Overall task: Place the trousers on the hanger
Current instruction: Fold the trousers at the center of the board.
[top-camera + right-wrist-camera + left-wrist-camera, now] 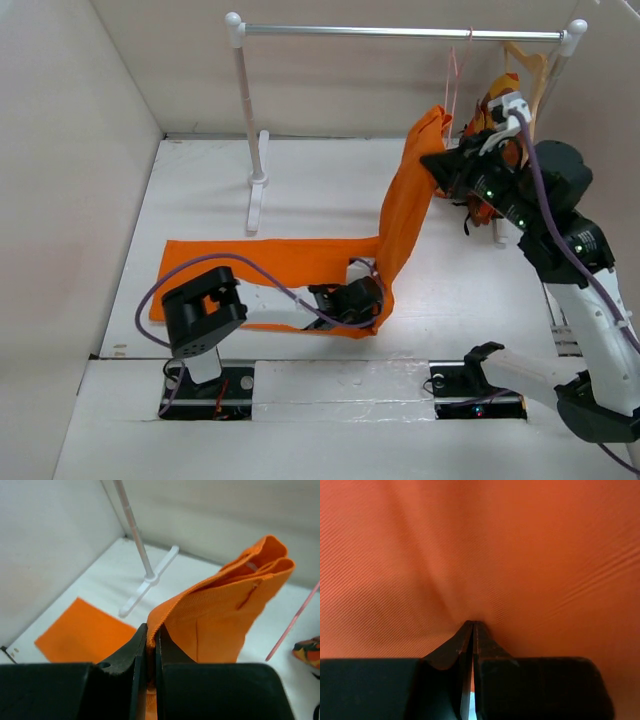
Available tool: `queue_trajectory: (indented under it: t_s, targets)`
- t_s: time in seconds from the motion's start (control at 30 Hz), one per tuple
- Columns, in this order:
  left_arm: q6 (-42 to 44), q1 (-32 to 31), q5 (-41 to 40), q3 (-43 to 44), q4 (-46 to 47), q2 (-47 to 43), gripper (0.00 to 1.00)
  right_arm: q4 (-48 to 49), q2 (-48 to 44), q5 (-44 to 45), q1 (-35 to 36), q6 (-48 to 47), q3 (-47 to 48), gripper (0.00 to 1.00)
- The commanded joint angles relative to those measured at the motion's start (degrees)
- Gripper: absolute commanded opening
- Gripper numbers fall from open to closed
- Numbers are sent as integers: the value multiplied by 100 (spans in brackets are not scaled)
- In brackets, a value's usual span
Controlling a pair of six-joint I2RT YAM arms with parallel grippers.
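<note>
Overhead, the trousers (270, 262) lie partly flat on the white table (200, 190). One orange stretch runs from the left side toward the centre, and the rest rises steeply toward the far right.

The left gripper (372, 298) sits low on the table at the bend where the cloth turns upward. In the left wrist view its fingers (465, 637) are pressed together on a pinch of the orange fabric (520, 555), which fills the whole view.

The right gripper (438, 168) is raised beside the upper end of the garment. In the right wrist view its fingers (142, 645) are clamped on a folded edge of the cloth (220, 610), and the top of the fold stands above them.

The hanger (455, 75) hangs from the rail (400, 32) of the clothes rack, just to the right of the lifted cloth and not touching it. Part of its pink wire (295, 620) shows at the right edge of the right wrist view.

A wooden hanger (530, 60) and a patterned garment (490, 110) hang farther right on the same rail, partly hidden behind the right arm. The rack's left post (245, 110) stands on a white foot at the far side of the table.
</note>
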Motion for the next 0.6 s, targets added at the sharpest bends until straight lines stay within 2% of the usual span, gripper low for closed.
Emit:
queue_trajectory:
  t_s: [0.0,0.13,0.2,0.3,0.4,0.43,0.5,0.53,0.57]
  targets:
    - [126,-315,178,707,-311,604,0,613,-86,-606,-359,-125,599,0]
    - [214,-455,64,1473,-695,1062,0,569,37,-1106,-632,-160,897,0]
    - [179,-455,-364,1580,-881,905,0,587,134,-1222,-632,-204,898,0]
    - [39,-324,-1006,1203,-1180,72,0,587,291,-1231,-282,-318,828,0]
    - [-128,106,-1585,658,-1628,-1193,0,692,502,-1152,-9,-362,793,0]
    - [-259,421,-1754,587,-2021,-1893,1,718,564,-1126,175,-371,793,0]
    - [-392,896,-2245,516,-2567,-2626,8,876,713,-1117,377,-389,827,0]
    - [-357,1177,-2378,551,-2987,-3378,12,903,897,-1047,483,-398,871,0]
    - [-261,1823,-2475,708,-3105,-3733,13,981,1003,-1020,702,-415,915,0]
